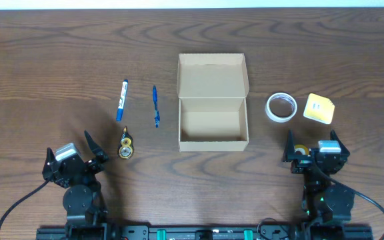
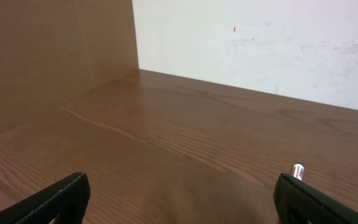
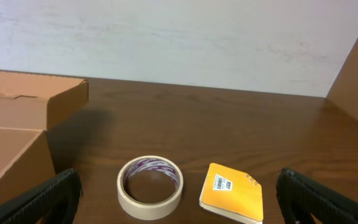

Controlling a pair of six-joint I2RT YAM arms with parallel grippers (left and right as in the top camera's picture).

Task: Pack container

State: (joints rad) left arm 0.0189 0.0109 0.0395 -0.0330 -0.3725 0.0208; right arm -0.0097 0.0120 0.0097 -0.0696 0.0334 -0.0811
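Sitting at the middle of the wooden table (image 1: 45, 53), the cardboard box (image 1: 213, 123) stands open, its lid flap folded back flat on the side away from the robot. Left of the box lies a blue pen (image 1: 156, 105), and farther from the box a blue-and-white marker (image 1: 122, 100), both running roughly parallel to the box's side wall. A small yellow-and-black object (image 1: 126, 145), possibly a correction-tape dispenser though it is too small to be sure, sits left of the box's near corner, closer to the robot than the pen. Right of the box a roll of tape (image 1: 281, 107) lies flat, with a yellow notepad (image 1: 319, 109) just beside it on the side away from the box. The left gripper (image 1: 67, 141) is raised, well left of the box and nearer the robot, fingers spread wide over bare wood. The right gripper (image 1: 312, 137) sits right of the box, nearer the robot than the tape, its fingers likewise wide apart.
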